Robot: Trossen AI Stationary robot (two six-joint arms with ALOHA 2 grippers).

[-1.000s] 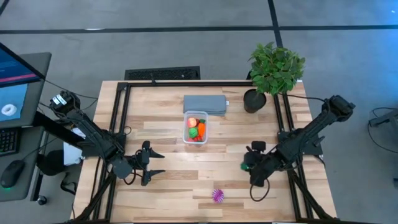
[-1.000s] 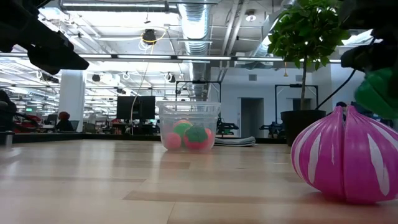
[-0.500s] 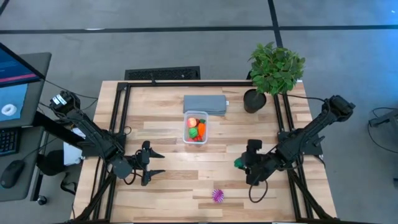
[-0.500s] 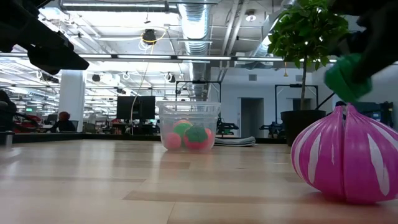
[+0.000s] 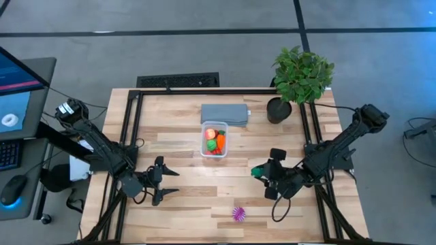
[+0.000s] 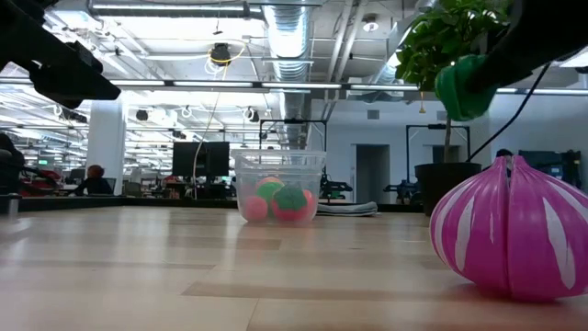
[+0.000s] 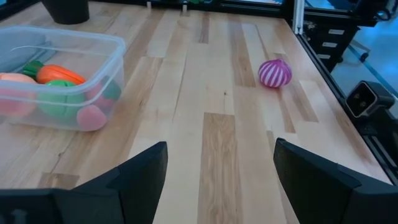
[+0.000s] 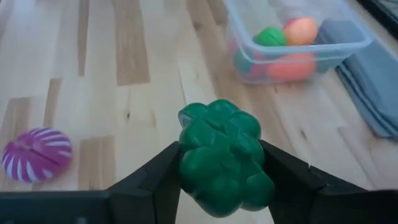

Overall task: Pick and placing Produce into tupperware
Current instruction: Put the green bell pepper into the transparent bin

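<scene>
The clear tub stands mid-table with several toy pieces in it: red, orange, green, pink. It also shows in the low view and in both wrist views. My right gripper is to the tub's right and nearer the front edge, shut on a knobbly green toy vegetable. That vegetable is well above the table in the low view. A purple-and-white striped ball rests on the table near the front edge. My left gripper is open and empty at the front left. My right gripper pinches the green vegetable between its two fingers, one on each of its two opposite sides. The vegetable is lifted clear of the table and sticks out past the fingertips toward the tub.
A flat grey pad lies just behind the tub. A potted plant stands at the far right corner. Black frame rails run along the table's left and right sides. Bare wood lies between the tub and the front edge.
My right gripper has carried the green vegetable toward the table's left, nearer the tub, and upward. It has stayed shut on it. The striped ball and the tub have not moved.
</scene>
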